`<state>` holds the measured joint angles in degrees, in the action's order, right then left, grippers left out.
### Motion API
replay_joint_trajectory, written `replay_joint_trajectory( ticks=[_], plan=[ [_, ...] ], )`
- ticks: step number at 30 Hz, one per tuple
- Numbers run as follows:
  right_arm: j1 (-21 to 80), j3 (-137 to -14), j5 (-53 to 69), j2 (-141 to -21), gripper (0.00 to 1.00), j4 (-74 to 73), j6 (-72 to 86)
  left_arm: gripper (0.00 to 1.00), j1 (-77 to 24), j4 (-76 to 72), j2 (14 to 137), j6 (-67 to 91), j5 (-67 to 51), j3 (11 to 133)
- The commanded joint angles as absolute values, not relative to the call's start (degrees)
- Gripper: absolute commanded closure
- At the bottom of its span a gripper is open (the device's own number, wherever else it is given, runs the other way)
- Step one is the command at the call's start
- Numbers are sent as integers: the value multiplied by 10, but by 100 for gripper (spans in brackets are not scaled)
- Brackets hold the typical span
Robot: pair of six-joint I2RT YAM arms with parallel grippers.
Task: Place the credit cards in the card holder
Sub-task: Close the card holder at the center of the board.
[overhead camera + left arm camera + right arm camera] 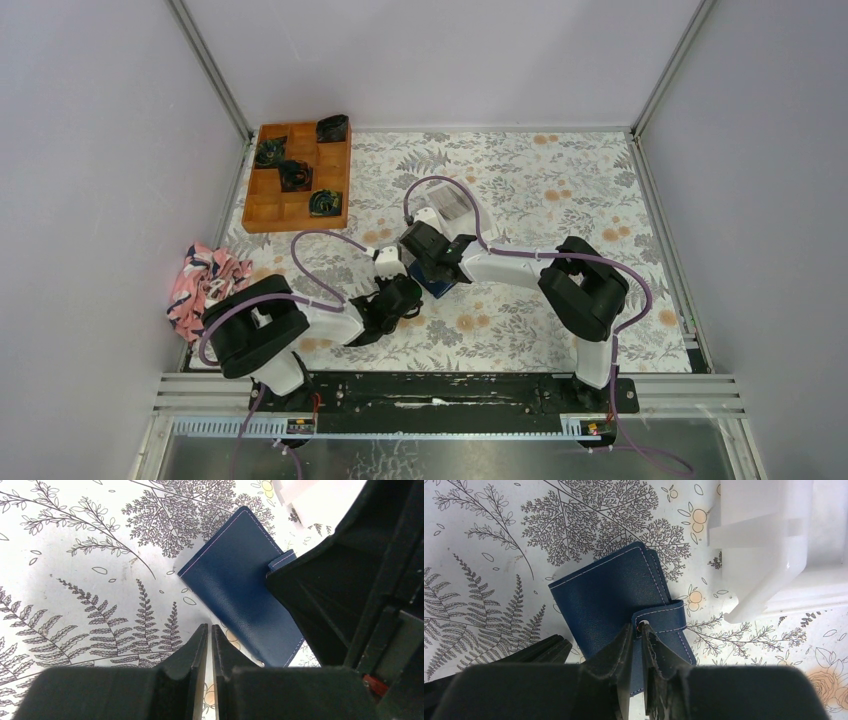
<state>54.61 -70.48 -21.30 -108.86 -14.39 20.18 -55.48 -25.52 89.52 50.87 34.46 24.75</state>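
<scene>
The biggest risk is the smooth, floral-printed tablecloth [474,555], which would let things slide. Just beside the card holder stands a white, hard-walled, open-topped plastic box [764,540]. I see no credit cards. The card holder [599,600], a flat navy grained wallet with pale stitching, lies closed. Its short snap strap [664,617] is fastened, so a tug might drag the holder. The right gripper [640,626] has its fingers nearly together at the strap's end, but I can't tell if they grip it. The left gripper [209,626], fingers pressed together beside the holder, pins nothing.

Bright, even light from above; soft shadows; tablecloth [75,580] crisp in wrist views; white box [764,540] washed out.
</scene>
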Motion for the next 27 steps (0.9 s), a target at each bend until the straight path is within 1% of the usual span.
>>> replay_joint_trajectory(
  ticks=[1,7,14,17,23,27],
  plan=[
    [555,-719,-191,-1096,81,-157,206,87,-548,-263,911,503,344,253],
    [555,-722,-198,-1094,79,-156,205,87,-546,-264,910,502,343,251],
    [555,-726,-207,-1093,78,-154,201,87,-544,-267,910,502,343,247],
    [555,-726,-211,-1093,79,-154,201,87,-544,-269,910,503,343,244],
    [555,-723,-217,-1093,86,-152,201,87,-542,-271,910,503,342,241],
    [555,-724,-215,-1095,87,-150,200,87,-542,-274,910,504,342,241]
  ],
)
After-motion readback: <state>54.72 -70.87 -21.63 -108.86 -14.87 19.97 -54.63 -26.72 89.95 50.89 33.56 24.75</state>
